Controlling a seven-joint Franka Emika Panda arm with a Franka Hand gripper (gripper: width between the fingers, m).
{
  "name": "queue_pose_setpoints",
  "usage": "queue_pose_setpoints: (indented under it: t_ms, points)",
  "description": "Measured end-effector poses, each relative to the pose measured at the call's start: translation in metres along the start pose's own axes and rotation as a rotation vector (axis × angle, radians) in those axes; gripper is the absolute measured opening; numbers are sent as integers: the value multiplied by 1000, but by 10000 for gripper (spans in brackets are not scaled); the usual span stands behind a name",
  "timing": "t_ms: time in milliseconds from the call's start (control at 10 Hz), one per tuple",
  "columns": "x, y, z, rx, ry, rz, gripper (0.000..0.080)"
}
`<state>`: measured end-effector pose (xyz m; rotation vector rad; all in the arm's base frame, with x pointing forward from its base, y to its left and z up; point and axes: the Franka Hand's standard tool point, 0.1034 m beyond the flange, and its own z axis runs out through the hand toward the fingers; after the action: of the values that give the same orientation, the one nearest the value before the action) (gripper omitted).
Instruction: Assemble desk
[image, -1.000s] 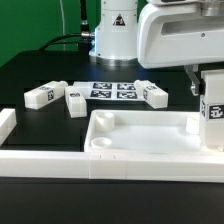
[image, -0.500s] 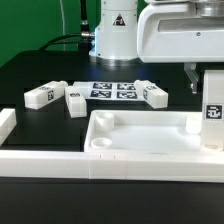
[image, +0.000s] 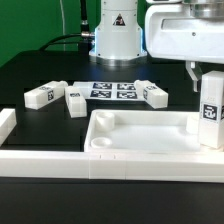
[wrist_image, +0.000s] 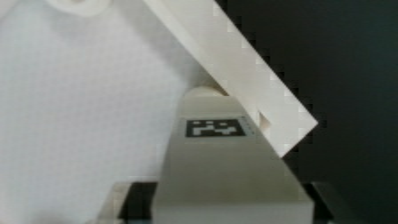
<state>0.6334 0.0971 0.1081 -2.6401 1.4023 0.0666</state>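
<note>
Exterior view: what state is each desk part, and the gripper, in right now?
tabletop: lying flat, open side up, only the held leg standing in it.
near socket: empty.
held leg: upright at the tabletop's corner on the exterior view's right; fully screwed in or not, cannot tell.
gripper: shut on the held leg.
loose legs: lying down, unattached.

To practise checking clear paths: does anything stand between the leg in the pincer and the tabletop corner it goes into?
Nothing visible does. The pincer holds the leg upright at the corner of the tabletop on the exterior view's right, with no part between them. The other legs lie beyond it.
</note>
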Motion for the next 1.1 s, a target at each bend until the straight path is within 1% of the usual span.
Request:
queue_pose_setpoints:
  t_ms: [200, 300, 400, 500, 600, 700, 800, 1100]
  points:
    - [-2, -1, 1, 10, -17, 184, 290]
    - [-2, -1, 1, 10, -17, 185, 290]
    - [-2, -1, 1, 10, -17, 158, 350]
    - [-3, -1, 1, 9, -17, 127, 532]
    - [-8, -1, 0, -26, -25, 99, 532]
    - [-7, -3, 0, -16, -23, 69, 625]
    - [-7, -3, 0, -16, -24, -43, 642]
    - [-7, -3, 1, -14, -26, -256, 648]
